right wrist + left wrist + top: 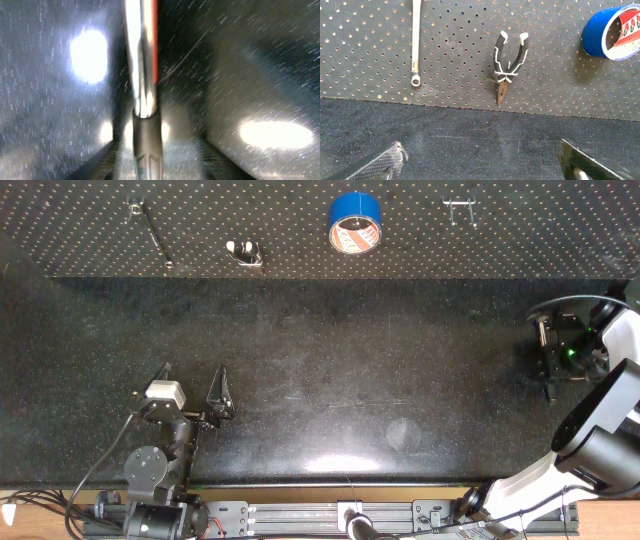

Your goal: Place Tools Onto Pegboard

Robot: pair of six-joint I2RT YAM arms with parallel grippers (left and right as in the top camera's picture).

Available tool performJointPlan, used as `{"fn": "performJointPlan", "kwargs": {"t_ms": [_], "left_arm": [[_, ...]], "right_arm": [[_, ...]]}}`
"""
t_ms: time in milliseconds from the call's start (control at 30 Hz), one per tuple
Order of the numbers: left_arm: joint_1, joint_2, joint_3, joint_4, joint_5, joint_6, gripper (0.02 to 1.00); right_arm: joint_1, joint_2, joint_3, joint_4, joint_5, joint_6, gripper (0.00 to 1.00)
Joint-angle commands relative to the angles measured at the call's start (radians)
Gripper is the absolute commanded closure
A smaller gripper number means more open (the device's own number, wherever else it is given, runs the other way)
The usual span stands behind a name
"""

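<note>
On the pegboard [520, 240] at the back hang a wrench [152, 230], black-handled pliers [245, 253] and a blue tape roll [355, 223]. The left wrist view faces the same wrench [415, 45], pliers [506, 65] and tape roll [612, 31]. My left gripper [190, 385] is open and empty, raised above the table at the front left. My right gripper [562, 350] is down at the table's far right. In its wrist view a tool with a shiny metal shaft, a red strip and a black handle [141, 65] lies between its spread fingers [102, 160], which stand slightly apart from it.
A bare double hook [460, 212] sticks out of the pegboard at the right. The dark speckled table [380, 360] stretches open between the two arms. Cables and a rail run along the front edge.
</note>
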Motion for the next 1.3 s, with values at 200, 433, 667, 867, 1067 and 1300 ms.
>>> {"fn": "performJointPlan", "kwargs": {"t_ms": [200,433,667,867,1067,1300], "left_arm": [[-0.003,-0.008,-0.002,-0.005,-0.001,0.005,0.023],[-0.003,-0.008,-0.002,-0.005,-0.001,0.005,0.025],[-0.003,-0.008,-0.002,-0.005,-0.001,0.005,0.025],[-0.003,-0.008,-0.002,-0.005,-0.001,0.005,0.025],[-0.003,-0.008,-0.002,-0.005,-0.001,0.005,0.025],[-0.003,-0.008,-0.002,-0.005,-0.001,0.005,0.025]], "right_arm": [[0.017,-0.003,-0.055,0.036,-0.161,0.07,0.925],[0.255,-0.919,-0.562,0.761,-0.444,0.528,0.925],[0.523,-0.663,-0.541,1.337,-0.459,0.826,0.923],[0.525,-0.459,-0.499,1.37,-0.484,0.832,0.925],[0.525,-0.392,-0.499,1.374,-0.484,0.818,0.051],[0.525,-0.61,-0.836,1.714,-0.476,0.817,0.042]]}}
